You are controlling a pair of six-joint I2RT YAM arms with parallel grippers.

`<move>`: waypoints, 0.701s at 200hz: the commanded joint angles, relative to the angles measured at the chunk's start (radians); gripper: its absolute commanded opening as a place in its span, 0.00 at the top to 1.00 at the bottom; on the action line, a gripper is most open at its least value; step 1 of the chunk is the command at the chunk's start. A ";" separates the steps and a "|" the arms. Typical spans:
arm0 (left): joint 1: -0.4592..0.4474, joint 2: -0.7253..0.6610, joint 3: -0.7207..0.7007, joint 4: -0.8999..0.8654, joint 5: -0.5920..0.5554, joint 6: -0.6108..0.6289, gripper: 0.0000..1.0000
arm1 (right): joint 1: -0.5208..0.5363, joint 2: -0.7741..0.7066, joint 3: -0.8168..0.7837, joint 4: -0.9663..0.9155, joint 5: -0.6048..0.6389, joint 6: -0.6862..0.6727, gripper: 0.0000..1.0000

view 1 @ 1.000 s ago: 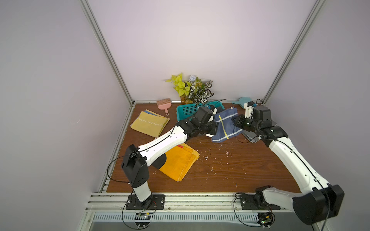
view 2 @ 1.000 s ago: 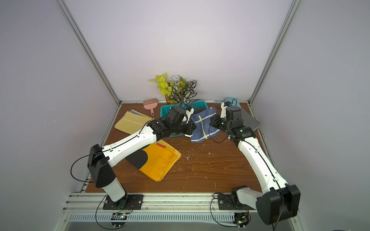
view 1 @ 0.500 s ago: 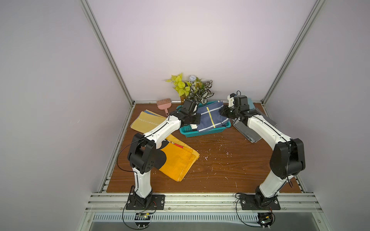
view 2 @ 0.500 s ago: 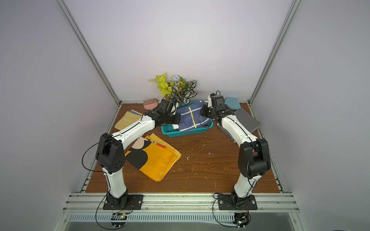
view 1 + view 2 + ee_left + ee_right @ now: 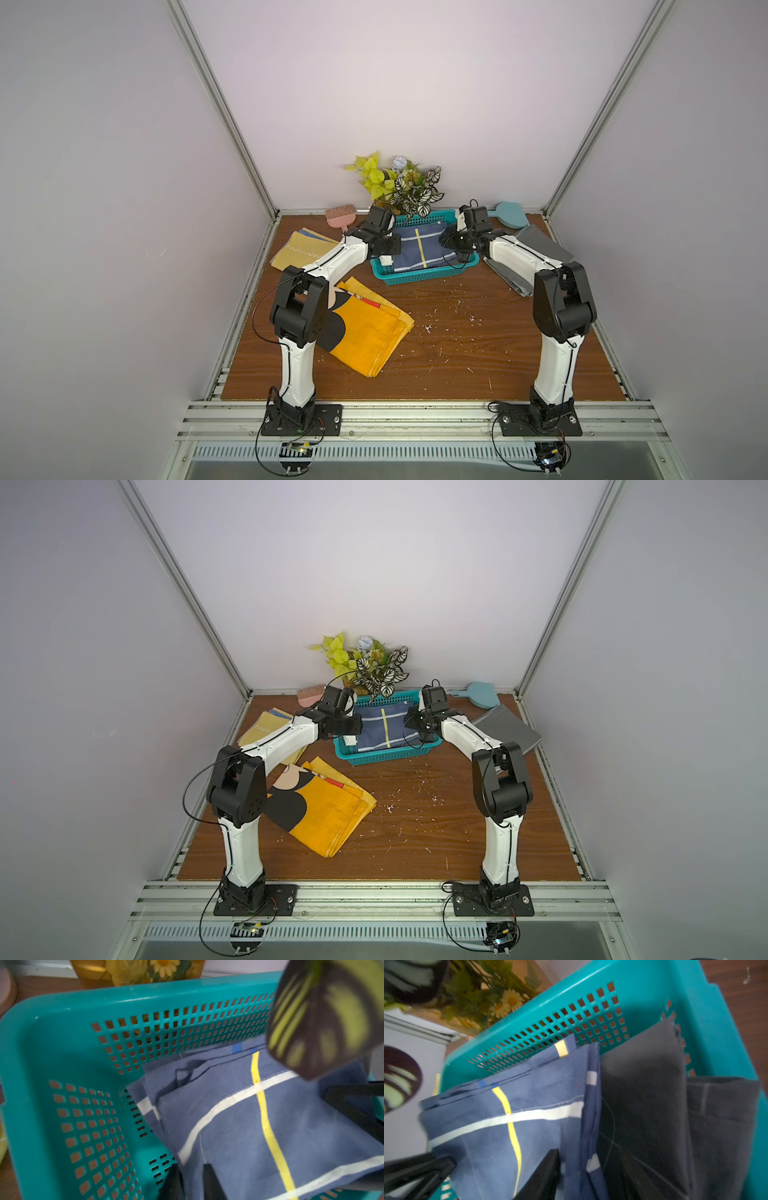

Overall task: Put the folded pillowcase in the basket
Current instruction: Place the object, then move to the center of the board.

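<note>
- The folded pillowcase (image 5: 419, 249), blue with white and yellow stripes, lies inside the basket (image 5: 419, 277) at the back of the table (image 5: 457, 332); both top views show it within the rim.
- My left pincer (image 5: 191, 1169) is released. Its two fingers stand apart, with the near edge of the cloth between them and not pinched.
- My right pincer (image 5: 589, 1159) is released too, jaws wide, at the opposite end of the cloth beside a dark grey cloth (image 5: 643, 1095) that seems to sit in the basket as well.
- I judge the placing all but done, so the step in hand is letting go cleanly and getting out.
- To do it well, I should open both sets of jaws fully before moving, so no layer rides up with a finger.
- I should lift both arms straight up and together; a sideways pull would likely drag the fold open or tip a corner over the wall.
- Mind the plant (image 5: 399, 187) just behind the basket: a leaf (image 5: 322, 1022) hangs close to my left wrist.
- Clear the rim before swinging back.
</note>
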 commanded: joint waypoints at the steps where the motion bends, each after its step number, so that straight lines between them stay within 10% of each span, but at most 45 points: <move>1: 0.028 -0.003 -0.030 0.026 -0.019 0.011 0.01 | 0.008 -0.062 -0.012 0.033 0.063 -0.035 0.32; 42: 0.031 -0.125 -0.093 0.084 -0.053 -0.019 0.01 | -0.010 -0.250 -0.029 -0.018 0.196 -0.094 0.01; 140: -0.041 -0.324 -0.254 0.075 -0.004 -0.059 0.00 | -0.323 -0.182 -0.139 -0.250 0.209 -0.138 0.04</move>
